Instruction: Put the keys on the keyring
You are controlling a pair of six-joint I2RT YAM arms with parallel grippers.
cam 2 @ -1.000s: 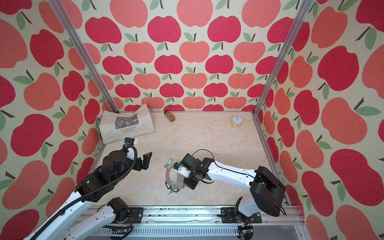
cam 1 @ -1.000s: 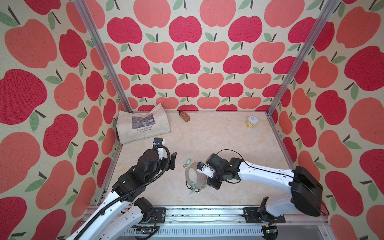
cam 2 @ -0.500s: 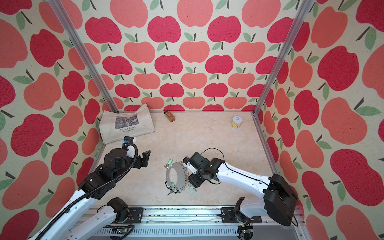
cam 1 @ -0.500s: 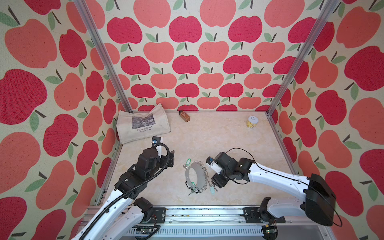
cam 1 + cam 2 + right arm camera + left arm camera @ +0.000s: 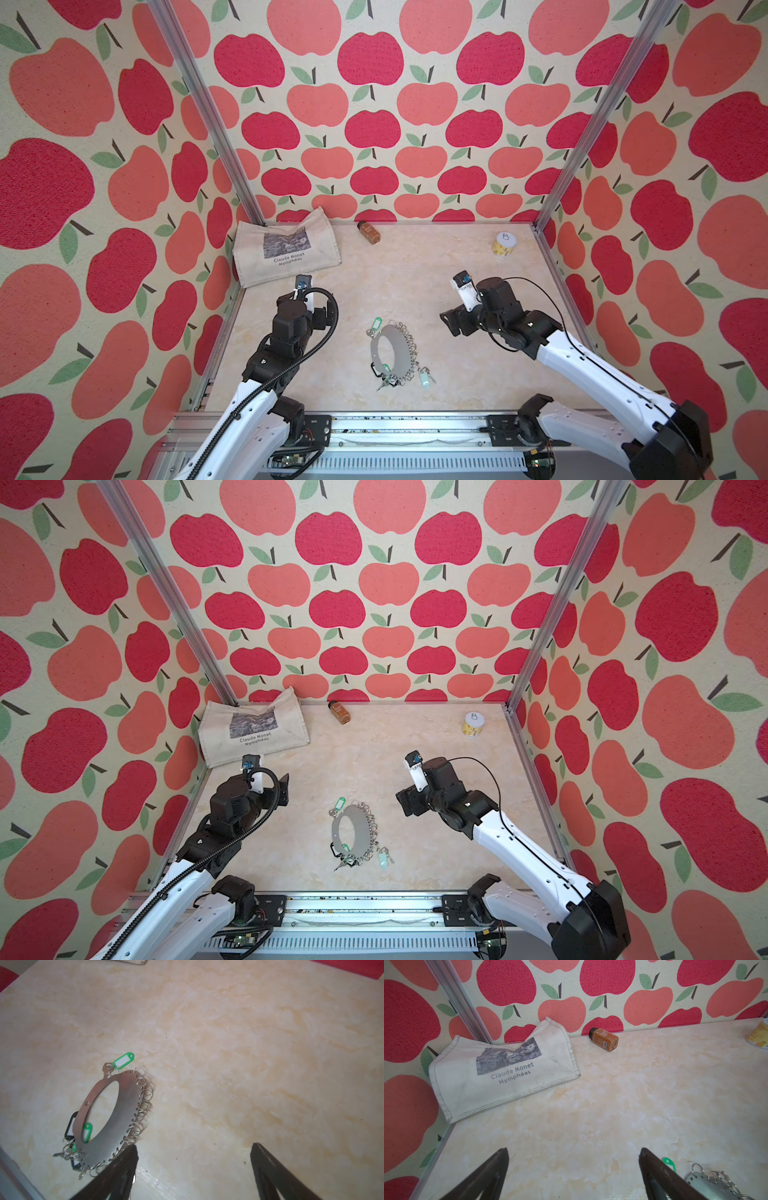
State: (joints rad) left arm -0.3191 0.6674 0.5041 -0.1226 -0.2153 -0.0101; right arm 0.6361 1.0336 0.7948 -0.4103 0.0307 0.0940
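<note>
Our right gripper [image 5: 193,1147]: wide open, with nothing in it. It is up off the table [image 5: 457,257], to the right of the keyring's far end, and not touching it.
Our left gripper [image 5: 573,1150]: wide open too, and empty. It sits to the left of the keyring, farther off.
The keyring [image 5: 402,351]: a flat grey oval plate with a big hole. It lies on the table between our two grippers. Its long way runs from far to near. The little silver rings [image 5: 412,347] line its right edge.
The keys [image 5: 424,379]: the small silver key with the pale minty tag lies at the keyring's near right end, right by the last little rings. The tag's long way runs far to near, like the keyring. We cannot tell if it is hooked on a ring or only lying against one.
Which way to go: from our right gripper, the keys are down toward the keyring's near end, on the same side. We think our right arm is the nearer one.
Not ours: a bright green tag [image 5: 377,323] at the keyring's far end.
</note>
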